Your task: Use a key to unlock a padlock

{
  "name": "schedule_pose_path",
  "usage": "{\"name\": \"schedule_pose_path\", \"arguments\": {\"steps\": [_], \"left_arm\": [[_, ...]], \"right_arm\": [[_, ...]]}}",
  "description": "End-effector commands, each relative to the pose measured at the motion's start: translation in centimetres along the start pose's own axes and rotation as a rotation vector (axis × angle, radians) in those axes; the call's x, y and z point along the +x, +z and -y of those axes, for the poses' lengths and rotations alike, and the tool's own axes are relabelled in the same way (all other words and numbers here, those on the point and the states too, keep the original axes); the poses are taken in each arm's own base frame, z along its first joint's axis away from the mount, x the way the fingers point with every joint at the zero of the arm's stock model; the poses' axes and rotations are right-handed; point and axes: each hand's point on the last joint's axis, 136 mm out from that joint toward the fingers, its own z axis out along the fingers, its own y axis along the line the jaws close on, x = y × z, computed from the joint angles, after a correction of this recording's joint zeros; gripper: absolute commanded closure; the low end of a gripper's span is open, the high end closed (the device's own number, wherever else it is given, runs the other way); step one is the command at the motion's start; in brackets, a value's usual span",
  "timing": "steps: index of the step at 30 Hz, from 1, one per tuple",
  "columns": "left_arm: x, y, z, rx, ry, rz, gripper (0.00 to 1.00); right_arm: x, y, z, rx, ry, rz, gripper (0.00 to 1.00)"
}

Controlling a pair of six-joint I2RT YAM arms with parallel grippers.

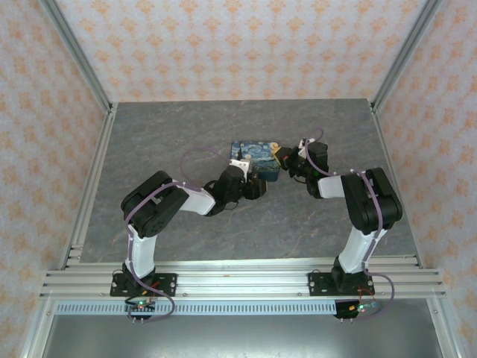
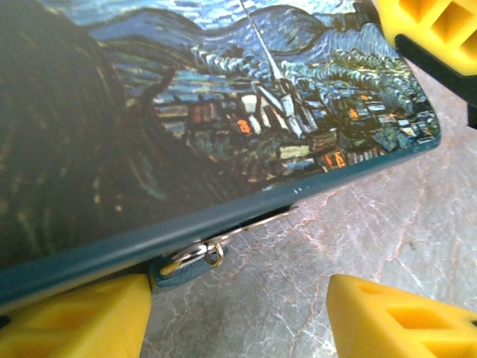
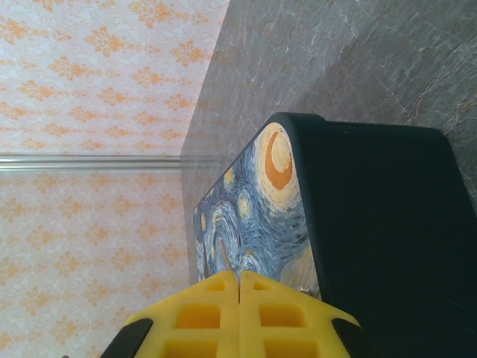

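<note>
A tiny teal tab sits on the near side of the Starry-Night box (image 2: 223,112), with its thin metal ring (image 2: 200,253) showing. A thin pale metal wire runs from the ring along under the box edge. My left gripper (image 2: 238,321) is open; the tab sits just above its left finger (image 2: 74,317), and nothing is between the fingers. My right gripper (image 3: 238,298) is shut, with its fingertips over the box's printed lid (image 3: 253,209) and nothing visible between them. From above, the left gripper (image 1: 257,184) is at the box's near edge and the right gripper (image 1: 286,159) at its right end.
The box (image 1: 253,158) stands mid-table on the grey marbled surface (image 1: 186,134). One yellow finger (image 2: 436,30) of the right gripper hangs over the box's far right corner. Patterned walls and metal frame posts (image 1: 82,60) enclose the table.
</note>
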Motion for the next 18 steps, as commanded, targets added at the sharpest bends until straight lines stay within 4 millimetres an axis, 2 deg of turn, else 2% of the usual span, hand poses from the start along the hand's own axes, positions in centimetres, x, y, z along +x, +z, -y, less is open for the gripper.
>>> {"name": "schedule_pose_path", "arguments": {"steps": [1,6,10,14,18], "left_arm": [[-1.0,-0.1,-1.0,-0.094,0.060,0.030,0.36],[-1.0,0.5,-0.7,-0.083,0.064,0.024,0.36],[-1.0,0.9,1.4,0.020,0.057,0.011,0.36],[-1.6,0.4,4.3,0.172,0.012,0.024,0.36],[-2.4,-0.5,4.9,0.214,-0.052,0.055,0.36]], "right_arm": [[0.6,-0.1,1.8,0.035,0.026,-0.012,1.00],[0.6,-0.1,1.8,0.034,0.028,-0.014,1.00],[0.6,-0.1,1.8,0.035,0.028,-0.015,1.00],[0.6,-0.1,1.8,0.037,0.028,-0.017,1.00],[0.7,-0.1,1.8,0.038,0.025,-0.018,1.00]]}}
